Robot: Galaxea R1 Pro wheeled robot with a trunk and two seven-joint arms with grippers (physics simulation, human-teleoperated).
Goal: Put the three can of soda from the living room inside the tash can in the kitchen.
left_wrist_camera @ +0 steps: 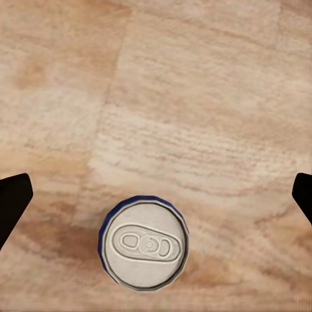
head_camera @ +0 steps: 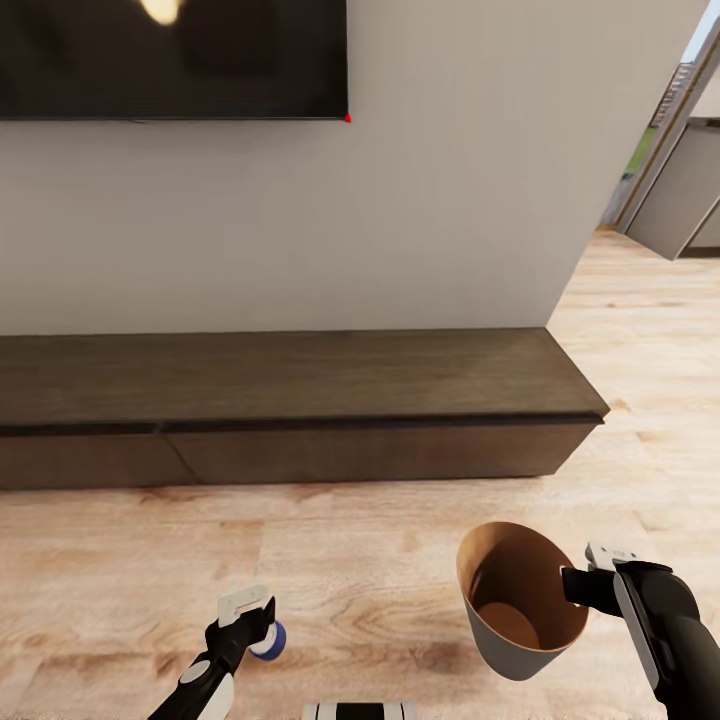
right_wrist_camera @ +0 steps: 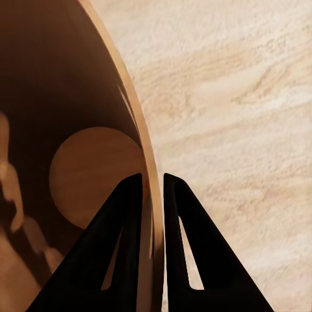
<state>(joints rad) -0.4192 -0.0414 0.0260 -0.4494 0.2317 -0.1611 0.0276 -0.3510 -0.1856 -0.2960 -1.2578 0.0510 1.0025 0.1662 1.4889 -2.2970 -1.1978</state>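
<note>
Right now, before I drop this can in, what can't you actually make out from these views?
- Blue can: left wrist view shows its top from above; the side is hidden. In the head view the left gripper covers most of it.
- Left gripper's contact with the can: fingertips sit at the frame edges, wide apart.
- Trash can: its near wall hides part of the floor inside in the head view.
- TV: cut off by the top edge.

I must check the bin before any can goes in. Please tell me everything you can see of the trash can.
The trash can is a small round bin, tapering to a narrower base, pale grey outside, brown on the rim and inside. It looks smooth and rigid. It is empty: its round bottom shows bare. It is tilted, its mouth toward the camera, over the wood floor. The right claw is shut on its rim, one finger inside the wall and one outside.
</note>
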